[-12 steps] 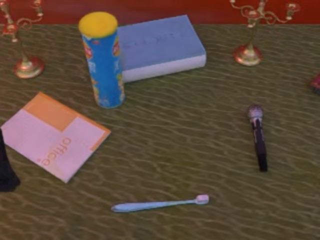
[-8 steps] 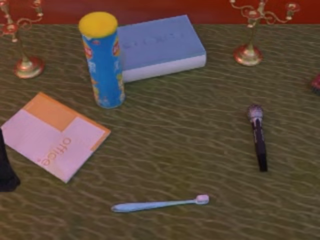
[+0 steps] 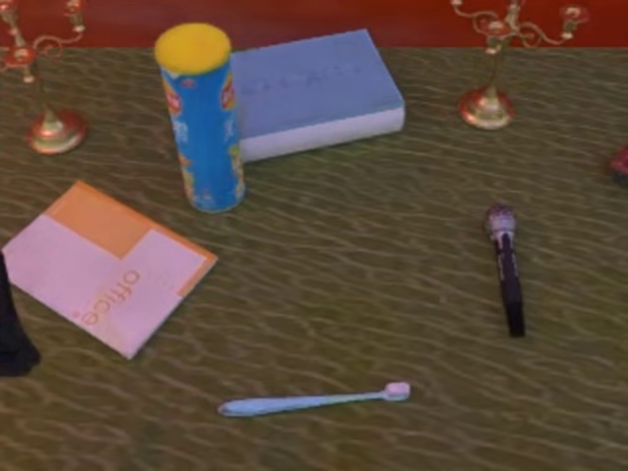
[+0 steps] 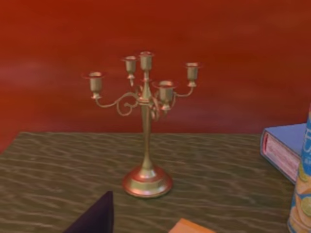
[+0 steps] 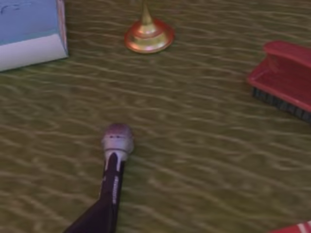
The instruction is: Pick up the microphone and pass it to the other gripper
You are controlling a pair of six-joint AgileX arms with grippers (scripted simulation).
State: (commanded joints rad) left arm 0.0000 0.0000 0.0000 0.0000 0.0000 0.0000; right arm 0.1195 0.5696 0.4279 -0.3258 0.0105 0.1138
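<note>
The left gripper [image 3: 12, 334] shows only as a dark sliver at the top view's left edge; its jaws lie outside the picture. The right gripper appears only in the right wrist view. In the right wrist view the microphone [image 5: 111, 182] loses its handle end at the border, and the red brush [image 5: 284, 77] runs off the side. The left candelabra [image 3: 39, 83] is cropped above.

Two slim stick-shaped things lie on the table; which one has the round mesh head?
The black-handled microphone at the table's right, head pointing away from the near edge. The light-blue toothbrush near the front edge has a small pinkish head instead.
</note>
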